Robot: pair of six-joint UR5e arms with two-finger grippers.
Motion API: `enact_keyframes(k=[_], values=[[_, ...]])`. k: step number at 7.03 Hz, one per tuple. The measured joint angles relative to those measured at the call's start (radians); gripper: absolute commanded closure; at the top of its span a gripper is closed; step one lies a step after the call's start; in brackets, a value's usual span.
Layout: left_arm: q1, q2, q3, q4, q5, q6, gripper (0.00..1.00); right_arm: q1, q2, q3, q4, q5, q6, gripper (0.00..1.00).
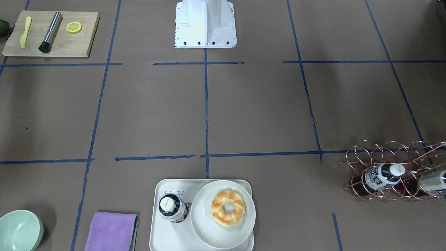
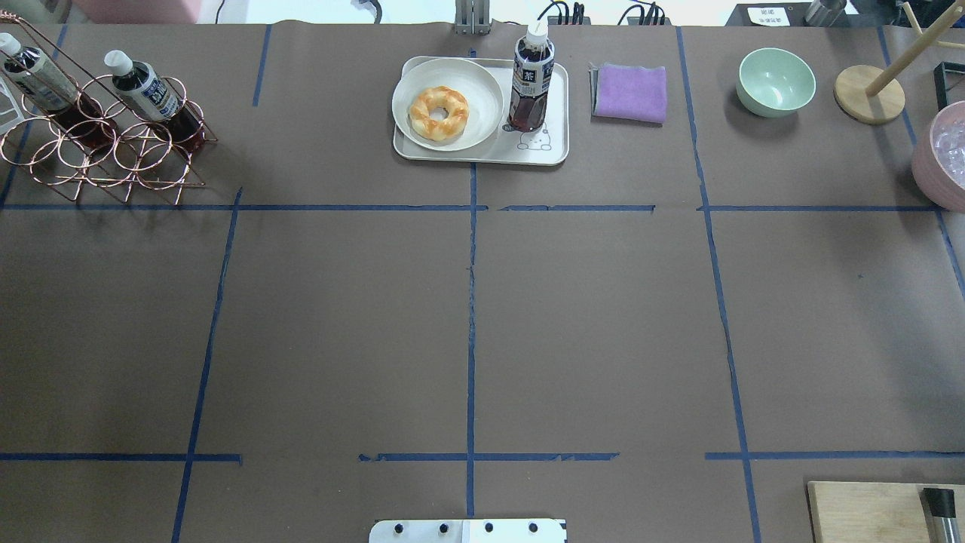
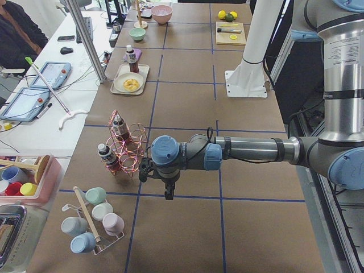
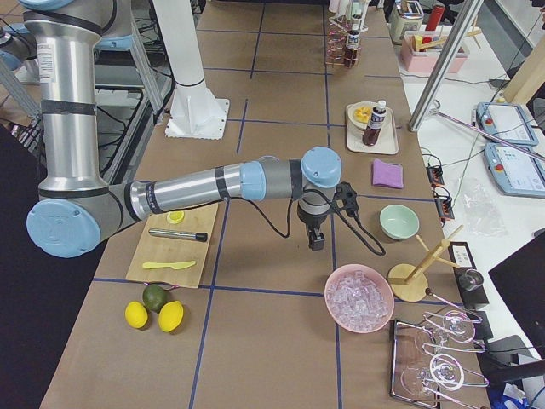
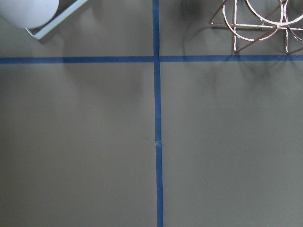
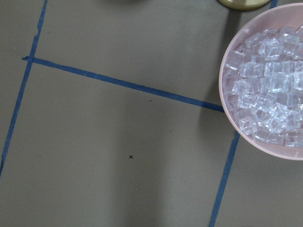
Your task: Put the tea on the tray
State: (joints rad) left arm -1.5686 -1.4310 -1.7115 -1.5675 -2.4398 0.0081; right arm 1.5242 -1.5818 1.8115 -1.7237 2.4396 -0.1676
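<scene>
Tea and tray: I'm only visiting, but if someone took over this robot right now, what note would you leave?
Left gripper: over bare table by the wire rack; jaws open or shut, cannot tell.
Right gripper: over bare table by the ice bowl; jaws likewise unclear.
Tea: upright on the tray, beside the plate with the doughnut.
Done: tea is on the tray, free of both grippers.
Left: nothing that shows; two more bottles lie in the rack.
</scene>
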Motion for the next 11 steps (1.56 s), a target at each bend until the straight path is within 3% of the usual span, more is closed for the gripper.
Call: enact_keyframes(k=[4, 11], values=[[0.000, 0.002, 0.024, -0.005, 0.001, 0.002, 0.00, 0.082, -0.033, -0.181, 0.000, -0.022, -0.008, 0.00], [-0.001, -0.006, 0.030, -0.006, 0.001, 0.004, 0.00, 0.134, -0.044, -0.205, 0.117, 0.006, 0.033, 0.00]])
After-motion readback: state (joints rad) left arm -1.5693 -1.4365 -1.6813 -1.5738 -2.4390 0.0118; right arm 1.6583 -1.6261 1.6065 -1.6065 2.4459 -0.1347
